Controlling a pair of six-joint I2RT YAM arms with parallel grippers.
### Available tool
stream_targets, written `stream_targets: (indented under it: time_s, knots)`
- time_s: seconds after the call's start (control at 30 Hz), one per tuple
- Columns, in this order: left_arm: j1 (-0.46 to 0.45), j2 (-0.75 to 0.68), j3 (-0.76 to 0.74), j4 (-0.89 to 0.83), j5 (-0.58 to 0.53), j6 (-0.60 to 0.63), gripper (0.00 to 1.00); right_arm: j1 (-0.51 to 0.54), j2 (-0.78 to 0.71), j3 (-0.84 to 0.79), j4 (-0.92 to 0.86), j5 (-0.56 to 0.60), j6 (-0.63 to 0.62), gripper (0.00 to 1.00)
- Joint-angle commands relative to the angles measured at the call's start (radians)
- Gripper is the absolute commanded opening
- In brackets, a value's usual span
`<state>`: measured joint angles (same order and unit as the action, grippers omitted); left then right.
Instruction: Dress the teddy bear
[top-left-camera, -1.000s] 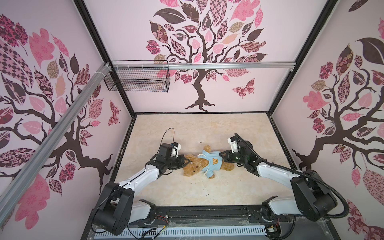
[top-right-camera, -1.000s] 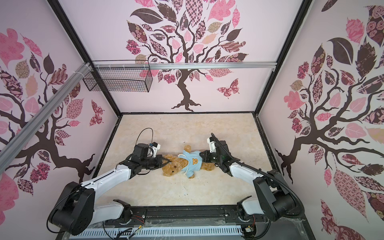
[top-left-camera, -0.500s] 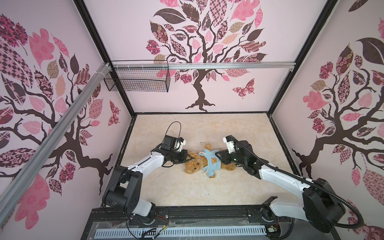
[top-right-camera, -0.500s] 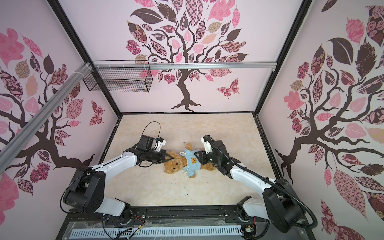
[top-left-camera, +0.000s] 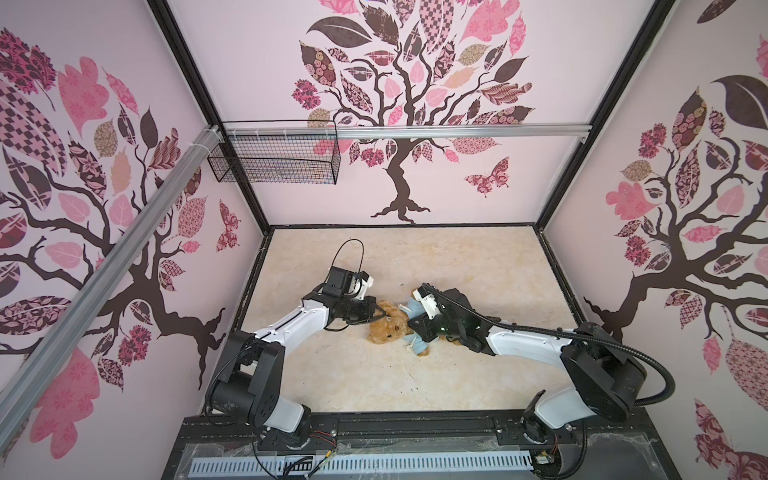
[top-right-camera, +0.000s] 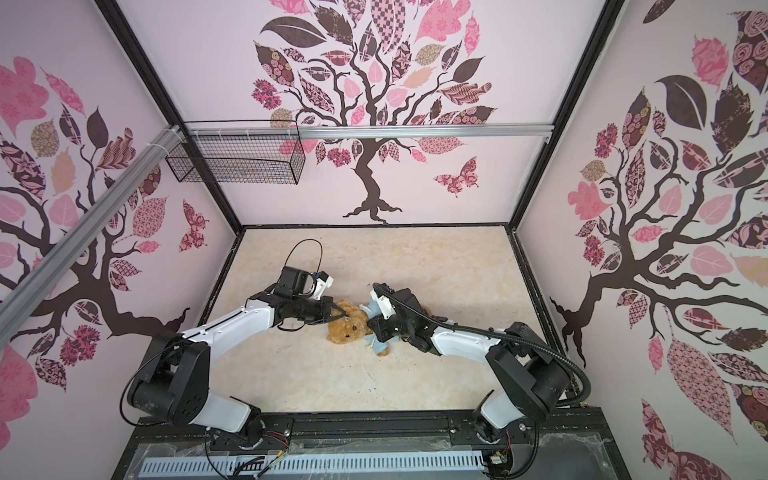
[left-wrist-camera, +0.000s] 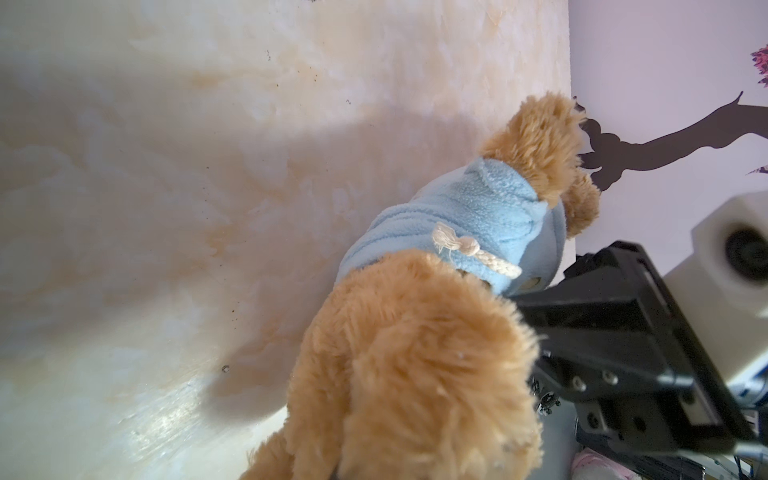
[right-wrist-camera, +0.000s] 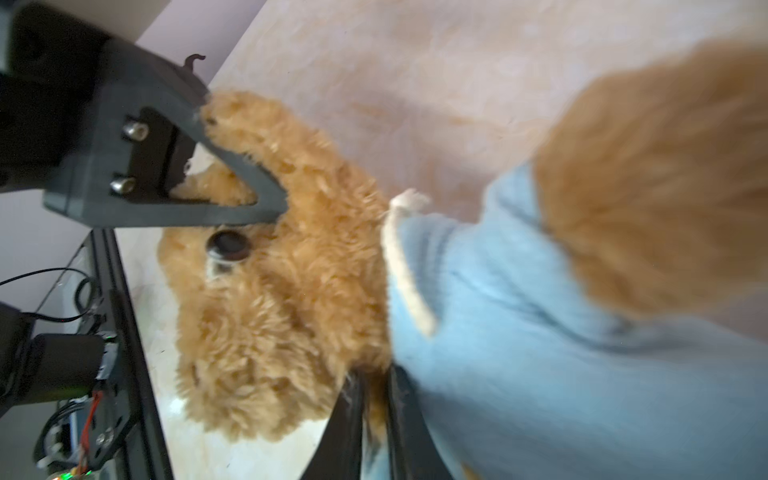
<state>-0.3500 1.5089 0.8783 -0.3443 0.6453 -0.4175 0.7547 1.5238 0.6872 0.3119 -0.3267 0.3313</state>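
The teddy bear (top-left-camera: 388, 328) (top-right-camera: 347, 330) lies on its back mid-table, its head towards the left arm. It wears a light-blue hooded shirt (top-left-camera: 417, 345) (left-wrist-camera: 478, 216) (right-wrist-camera: 540, 353) with a white drawstring (left-wrist-camera: 478, 253). My left gripper (top-left-camera: 376, 316) (top-right-camera: 338, 316) is shut on the bear's ear; one of its black fingers (right-wrist-camera: 232, 199) shows in the right wrist view, and fur hides it in its own view. My right gripper (top-left-camera: 411, 326) (right-wrist-camera: 376, 386) reaches over the bear's body. Its jaws stand slightly open around fur at the neck, beside the shirt's collar.
A black wire basket (top-left-camera: 274, 162) hangs from the rail on the back wall at the left. Patterned walls close the table (top-left-camera: 478, 266) on three sides, and a black frame (top-left-camera: 415, 424) runs along the front.
My right gripper has moved left from the bear's legs to its neck, opening on the way. The left gripper keeps its hold on the ear.
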Motion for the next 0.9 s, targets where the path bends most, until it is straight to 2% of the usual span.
stream_targets:
  time_s: [0.0,0.07,0.17,0.23,0.37,0.5,0.6,0.77,0.87]
  knots:
    - [0.003,0.031,0.062,0.03,0.02,-0.006,0.0,0.023,0.031,0.029,0.091,-0.136,0.073,0.16]
    - [0.003,0.045,0.074,0.026,0.014,-0.003,0.0,0.024,-0.003,0.025,0.09,-0.157,0.065,0.2]
    - [0.005,0.056,0.092,0.008,0.008,0.022,0.0,0.01,-0.099,0.007,0.001,-0.095,-0.008,0.27]
    - [0.007,0.063,0.11,-0.013,-0.002,0.048,0.0,-0.039,-0.171,-0.017,-0.057,-0.071,-0.038,0.3]
    - [0.006,0.082,0.144,-0.053,-0.005,0.085,0.0,-0.177,-0.261,-0.09,-0.049,-0.06,-0.016,0.32]
    - [0.006,0.095,0.155,-0.057,-0.004,0.085,0.0,-0.201,-0.212,-0.063,-0.105,-0.045,-0.024,0.3]
    - [0.006,0.098,0.158,-0.057,-0.006,0.083,0.0,-0.201,-0.16,-0.08,-0.082,-0.048,0.013,0.26]
    - [0.008,0.109,0.166,-0.063,-0.013,0.088,0.0,-0.212,-0.095,-0.123,-0.092,0.083,0.026,0.24]
    - [0.01,0.126,0.186,-0.078,-0.015,0.103,0.0,-0.245,-0.101,-0.122,-0.118,0.079,0.028,0.25]
